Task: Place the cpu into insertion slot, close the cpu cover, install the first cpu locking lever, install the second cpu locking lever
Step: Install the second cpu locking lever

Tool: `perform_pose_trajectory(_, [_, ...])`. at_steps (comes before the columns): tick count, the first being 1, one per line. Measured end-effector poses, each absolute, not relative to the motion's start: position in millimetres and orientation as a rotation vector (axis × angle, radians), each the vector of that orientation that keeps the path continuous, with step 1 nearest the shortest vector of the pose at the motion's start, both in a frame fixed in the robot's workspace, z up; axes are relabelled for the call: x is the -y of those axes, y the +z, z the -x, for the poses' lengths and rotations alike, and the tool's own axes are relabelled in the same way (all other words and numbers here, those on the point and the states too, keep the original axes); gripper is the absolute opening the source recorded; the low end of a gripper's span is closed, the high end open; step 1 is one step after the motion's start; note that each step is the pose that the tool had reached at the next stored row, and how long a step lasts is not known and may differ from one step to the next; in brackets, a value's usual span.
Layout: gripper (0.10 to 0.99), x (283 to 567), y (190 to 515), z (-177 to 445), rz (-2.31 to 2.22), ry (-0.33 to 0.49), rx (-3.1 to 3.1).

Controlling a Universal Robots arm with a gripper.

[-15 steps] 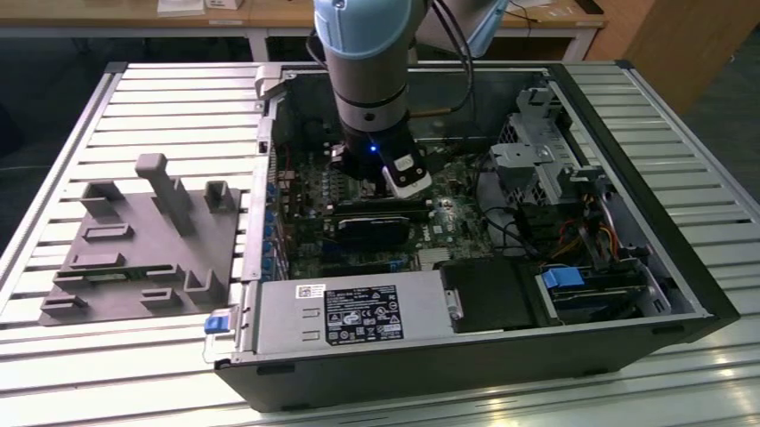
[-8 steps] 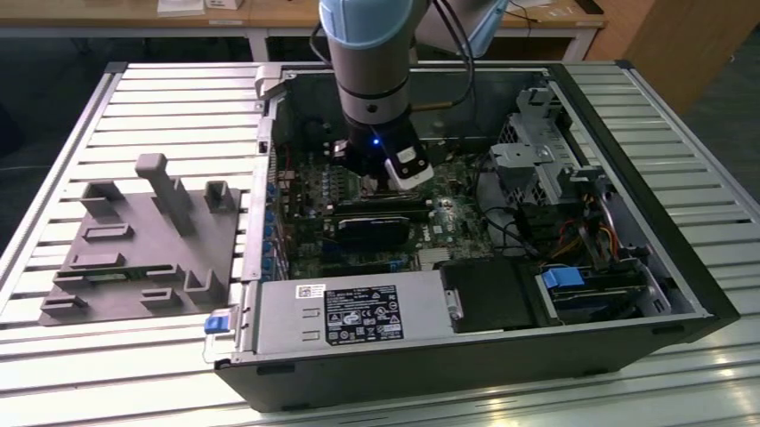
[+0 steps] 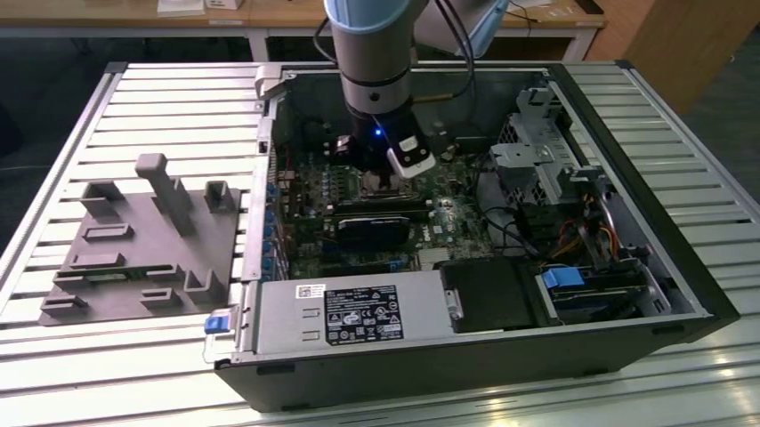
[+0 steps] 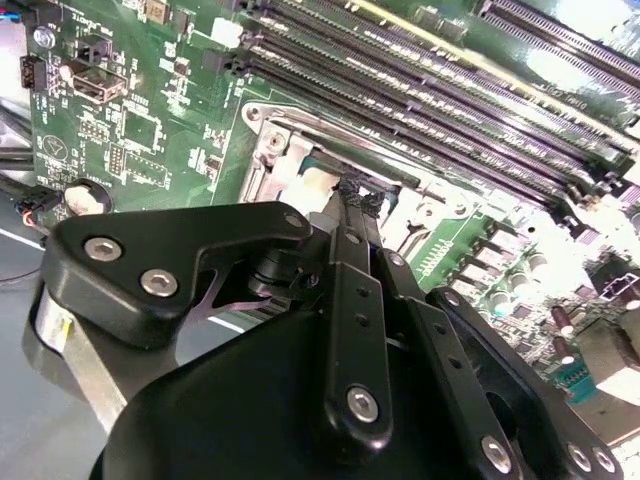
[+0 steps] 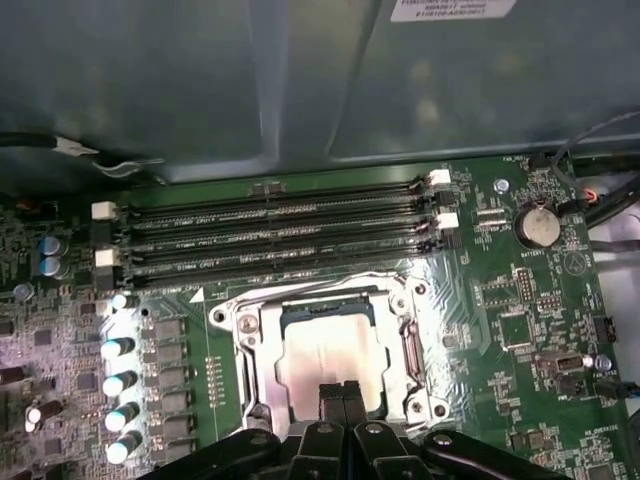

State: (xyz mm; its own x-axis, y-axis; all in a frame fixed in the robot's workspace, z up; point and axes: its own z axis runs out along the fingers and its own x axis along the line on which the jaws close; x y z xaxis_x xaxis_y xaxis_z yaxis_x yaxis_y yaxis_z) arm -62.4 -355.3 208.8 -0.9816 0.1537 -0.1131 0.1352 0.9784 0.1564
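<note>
The cpu (image 5: 330, 360), a pale square chip, lies flat in the insertion slot (image 5: 405, 345) on the green motherboard. A silvery metal frame, the cpu cover (image 5: 247, 335), appears to lie down around the chip. My gripper (image 5: 342, 392) stands low over the near edge of the chip, its two black fingertips pressed together with nothing between them. In the second wrist view the fingertips (image 4: 352, 198) reach the pale chip (image 4: 312, 185) at the socket's rim (image 4: 270, 150). In the exterior view the gripper (image 3: 383, 181) hangs inside the open computer case over the socket.
Long black memory slots (image 5: 280, 225) run just beside the socket. A black heatsink block (image 3: 370, 227), a power supply (image 3: 356, 311) and a drive cage (image 3: 535, 165) crowd the case. A grey fixture (image 3: 142, 240) sits on the slatted table at the exterior view's left.
</note>
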Motion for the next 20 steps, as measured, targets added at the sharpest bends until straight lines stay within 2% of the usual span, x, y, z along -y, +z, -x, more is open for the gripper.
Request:
perform_pose_trajectory(8, [0.106, 339, 211, 61, -0.216, 0.167, -3.002])
perform_pose_trajectory(15, [0.106, 339, 232, 61, -0.216, 0.163, -3.002])
perform_pose_trajectory(20, [0.106, 339, 233, 61, -0.216, 0.162, -3.002])
